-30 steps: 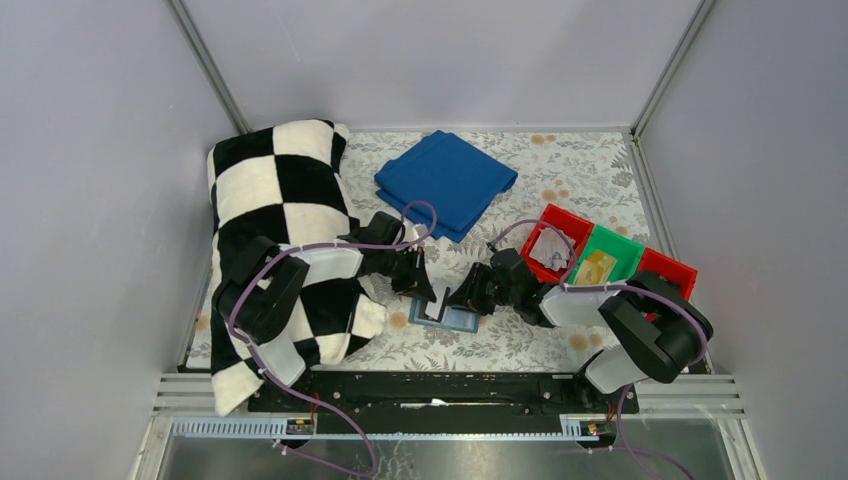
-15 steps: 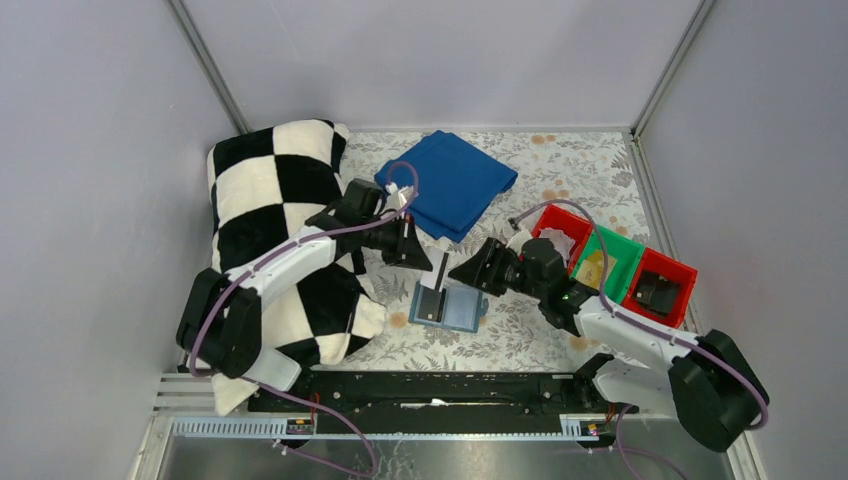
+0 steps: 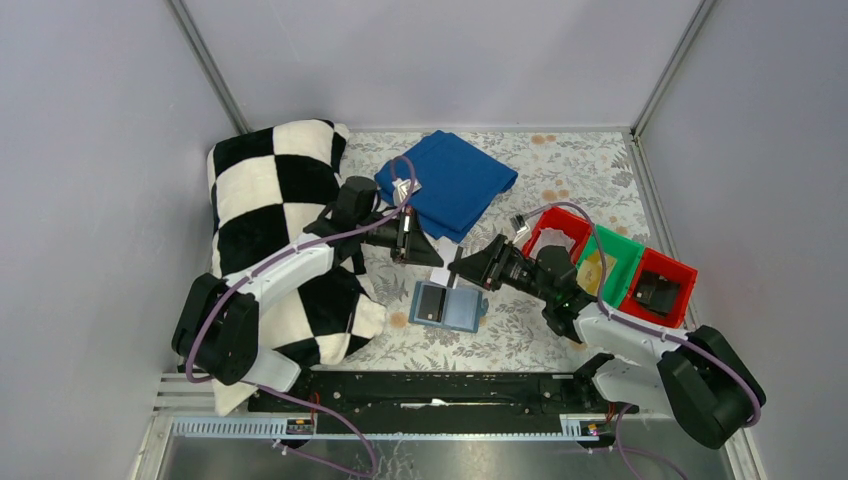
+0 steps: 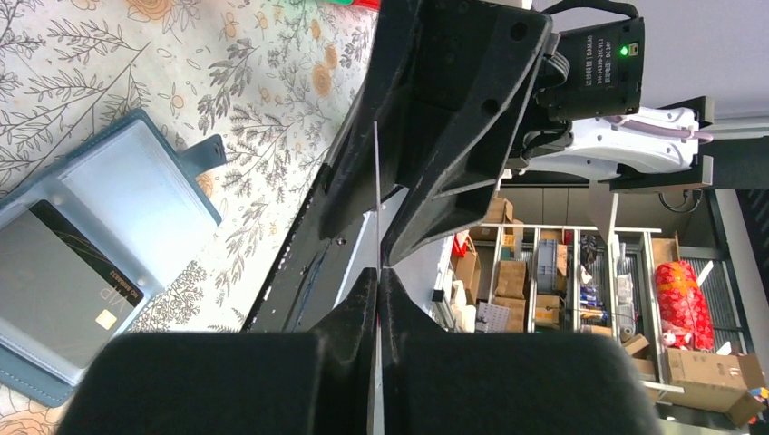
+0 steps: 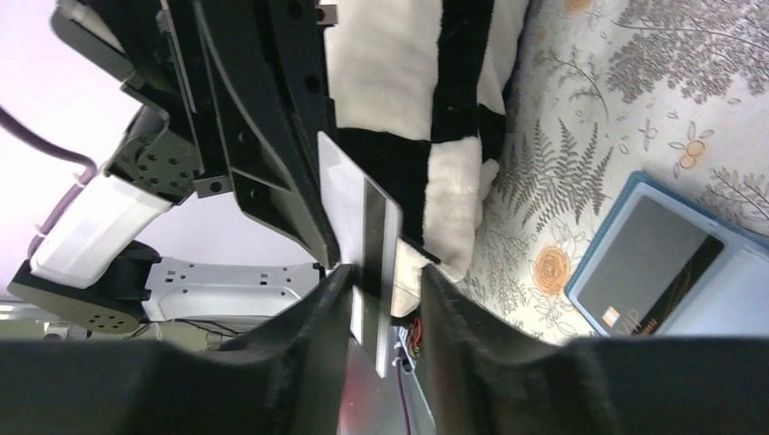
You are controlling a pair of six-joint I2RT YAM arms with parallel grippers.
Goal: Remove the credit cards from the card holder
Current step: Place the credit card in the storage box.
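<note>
Cards, two: grey card (image 5: 367, 236) aloft, dark card (image 3: 431, 303) in the one open holder (image 3: 465, 311).
Your left claw (image 4: 378, 272) is clamped on the grey card; your right claw (image 5: 381, 276) straddles it, jaws apart.

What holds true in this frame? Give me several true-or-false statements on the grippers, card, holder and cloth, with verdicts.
1. The left gripper pinches a card. True.
2. The holder lies closed. False: it lies open, with a dark card in one sleeve.
3. The right gripper has a finger on each side of that same card. True.
4. The cloth covers the holder. False: it lies apart from it, farther back.
</note>
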